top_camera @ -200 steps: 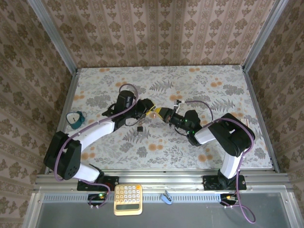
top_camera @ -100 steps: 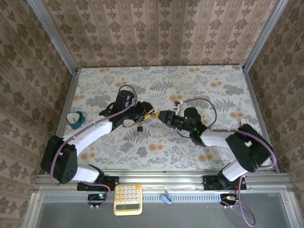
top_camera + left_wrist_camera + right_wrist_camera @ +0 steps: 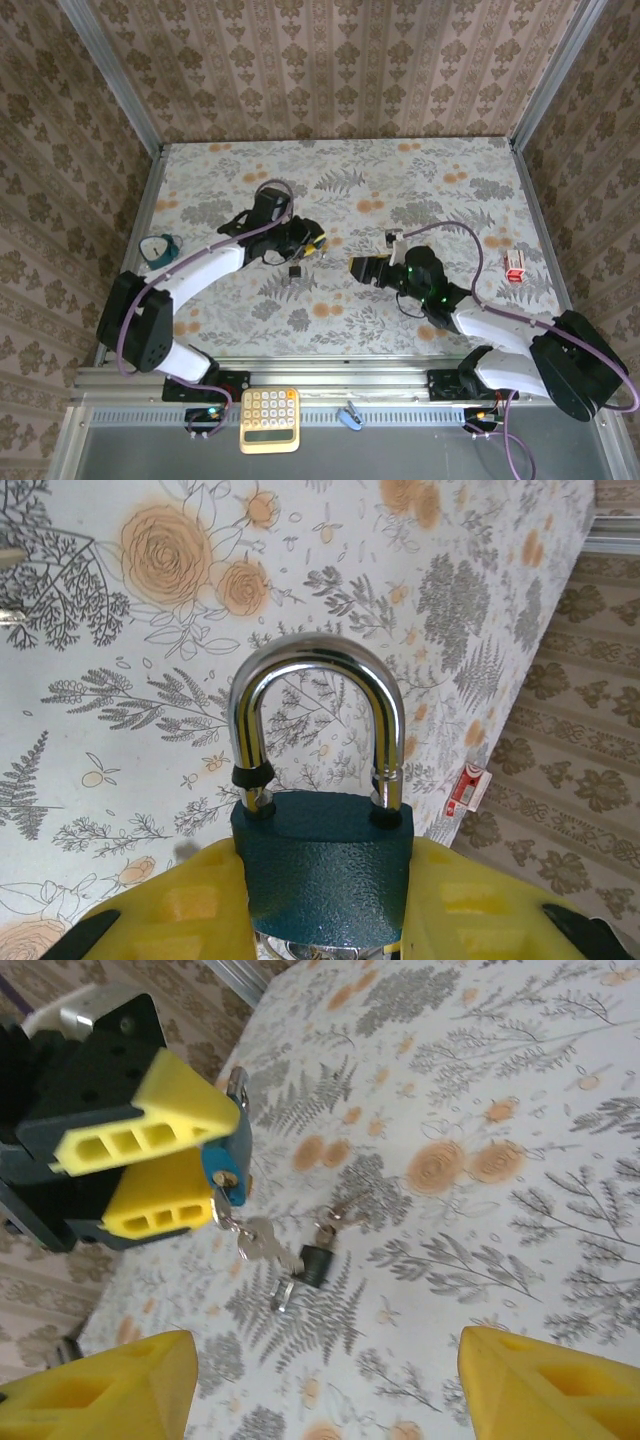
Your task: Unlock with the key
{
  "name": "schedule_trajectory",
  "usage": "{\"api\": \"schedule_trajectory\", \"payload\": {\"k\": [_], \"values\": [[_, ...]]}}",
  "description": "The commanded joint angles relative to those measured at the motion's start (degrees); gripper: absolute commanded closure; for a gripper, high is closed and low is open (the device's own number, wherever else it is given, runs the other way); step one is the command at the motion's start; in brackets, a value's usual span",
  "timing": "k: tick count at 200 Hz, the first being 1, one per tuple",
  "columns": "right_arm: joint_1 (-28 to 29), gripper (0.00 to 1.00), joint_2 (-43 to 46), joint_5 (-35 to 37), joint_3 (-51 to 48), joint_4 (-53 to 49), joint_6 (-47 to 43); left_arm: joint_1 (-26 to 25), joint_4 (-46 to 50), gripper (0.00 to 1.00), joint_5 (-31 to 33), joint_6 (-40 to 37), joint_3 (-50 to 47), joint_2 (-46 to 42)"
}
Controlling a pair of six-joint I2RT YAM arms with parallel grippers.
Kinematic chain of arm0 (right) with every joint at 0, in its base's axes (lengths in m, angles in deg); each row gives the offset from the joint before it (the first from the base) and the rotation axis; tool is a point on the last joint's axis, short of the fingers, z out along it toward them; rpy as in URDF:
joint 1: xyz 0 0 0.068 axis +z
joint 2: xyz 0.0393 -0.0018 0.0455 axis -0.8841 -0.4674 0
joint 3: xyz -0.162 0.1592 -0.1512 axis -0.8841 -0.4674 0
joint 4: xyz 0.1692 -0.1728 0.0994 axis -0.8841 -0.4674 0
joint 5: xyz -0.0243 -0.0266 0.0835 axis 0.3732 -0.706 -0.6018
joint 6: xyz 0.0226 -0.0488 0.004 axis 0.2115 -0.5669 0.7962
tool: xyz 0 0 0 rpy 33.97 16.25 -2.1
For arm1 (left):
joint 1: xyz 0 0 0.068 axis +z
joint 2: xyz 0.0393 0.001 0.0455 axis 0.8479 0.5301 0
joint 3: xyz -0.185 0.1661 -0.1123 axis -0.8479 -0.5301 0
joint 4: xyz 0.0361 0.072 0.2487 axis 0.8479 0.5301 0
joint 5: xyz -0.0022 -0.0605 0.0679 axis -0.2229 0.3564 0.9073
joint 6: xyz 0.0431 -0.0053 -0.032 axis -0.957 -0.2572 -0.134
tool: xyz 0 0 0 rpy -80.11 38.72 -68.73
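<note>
My left gripper (image 3: pixel 311 243) is shut on a teal padlock (image 3: pixel 325 865) with a silver shackle (image 3: pixel 315 685), held above the table's middle. Its yellow fingers (image 3: pixel 170 915) press both sides of the lock body. In the right wrist view the padlock (image 3: pixel 224 1165) has a silver key (image 3: pixel 255 1243) stuck in its underside, with more keys dangling from it. My right gripper (image 3: pixel 366 270) hangs open a short way to the right of the lock, nearer the front, with nothing between its fingers (image 3: pixel 545 1385).
A small black lock cylinder (image 3: pixel 315 1263) with keys lies on the table under the padlock, seen from above as a dark spot (image 3: pixel 295 272). A teal object (image 3: pixel 159 250) lies far left, a red-white box (image 3: pixel 515 266) far right. A calculator (image 3: pixel 268 420) sits on the front rail.
My right gripper has let go at the padlock and pulled back toward the near right, now open. The key stays in the lock. The left gripper holds its place.
</note>
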Motion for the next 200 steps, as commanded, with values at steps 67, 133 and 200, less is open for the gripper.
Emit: {"api": "schedule_trajectory", "payload": {"k": [67, 133, 200], "values": [[0.5, 0.34, -11.3, -2.2, 0.4, 28.3, 2.3, -3.8, -8.0, 0.74, -3.0, 7.2, 4.6, 4.9], [0.5, 0.38, -16.1, -0.5, 2.6, 30.7, 2.9, -5.2, -8.7, 0.73, -3.9, 7.7, 5.7, 5.3], [0.5, 0.46, -18.9, -0.2, 5.2, 29.8, 2.9, -5.9, -10.4, 0.73, -4.3, 8.3, 5.8, 5.2]]}}
